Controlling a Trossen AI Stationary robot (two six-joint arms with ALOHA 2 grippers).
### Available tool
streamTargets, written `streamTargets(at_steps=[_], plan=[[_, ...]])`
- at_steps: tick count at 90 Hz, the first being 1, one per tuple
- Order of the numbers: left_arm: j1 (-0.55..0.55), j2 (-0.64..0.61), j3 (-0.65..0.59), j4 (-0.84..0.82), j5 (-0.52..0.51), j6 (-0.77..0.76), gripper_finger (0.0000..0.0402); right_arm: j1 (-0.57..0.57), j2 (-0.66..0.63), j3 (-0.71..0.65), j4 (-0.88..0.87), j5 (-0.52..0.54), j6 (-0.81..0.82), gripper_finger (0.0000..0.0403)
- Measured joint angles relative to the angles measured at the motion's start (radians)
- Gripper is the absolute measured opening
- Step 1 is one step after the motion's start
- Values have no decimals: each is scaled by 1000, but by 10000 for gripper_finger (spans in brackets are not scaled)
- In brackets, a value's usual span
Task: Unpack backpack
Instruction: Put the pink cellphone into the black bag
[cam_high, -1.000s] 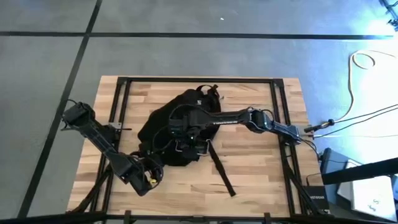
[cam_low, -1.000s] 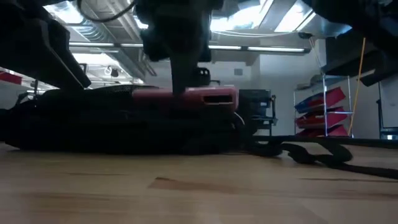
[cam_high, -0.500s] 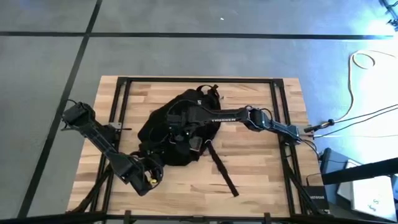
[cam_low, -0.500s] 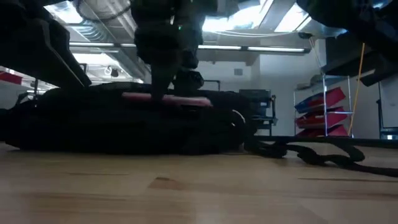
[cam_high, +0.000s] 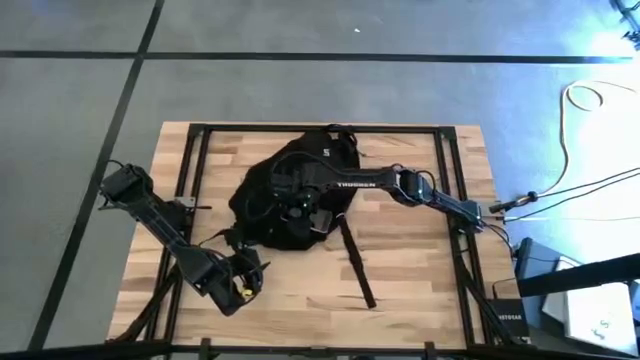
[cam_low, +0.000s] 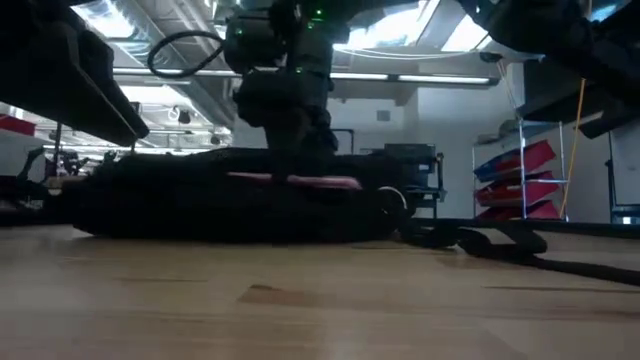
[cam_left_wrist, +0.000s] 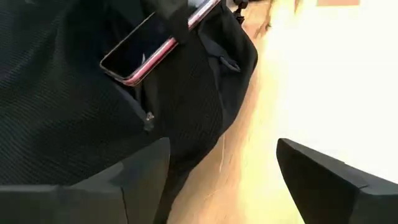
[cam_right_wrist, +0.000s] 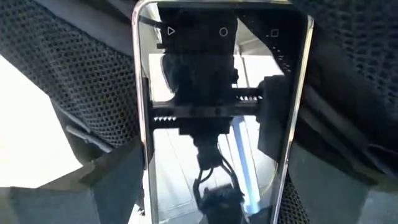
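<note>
- Backpack (cam_high: 275, 205) lies flat near the middle of the table (cam_high: 420, 270), a dark mound with one strap (cam_high: 352, 262) trailing toward the table's front edge.
- In the low view the backpack (cam_low: 200, 205) spreads across the wood, with the strap (cam_low: 520, 250) lying off to one side.
- Right arm reaches from the table's right side across the backpack; its gripper (cam_high: 300, 205) sits over the fabric, pointing down.
- Right gripper's fingers (cam_right_wrist: 106, 186) stand on either side of a phone (cam_right_wrist: 217, 112); whether they press on it cannot be told.
- Phone (cam_left_wrist: 155, 46), pink-edged with a dark glossy screen, lies on the backpack (cam_left_wrist: 68, 112), partly out of an opening in the fabric; it shows as a thin pink strip (cam_low: 295, 181) in the low view.
- Left gripper (cam_high: 243, 282) waits near the table's front-left, just off the backpack's edge, its fingers (cam_left_wrist: 134, 180) spread apart with nothing between them.
</note>
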Motion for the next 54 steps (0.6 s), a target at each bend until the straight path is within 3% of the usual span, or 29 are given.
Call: streamTargets(at_steps=[21,54], plan=[[2,0,0,2,-1,-1,280,-12,0,-2,-30,31,24,340],[2,0,0,11,-2,5,280,-13,1,-3,-21,225,236,340]])
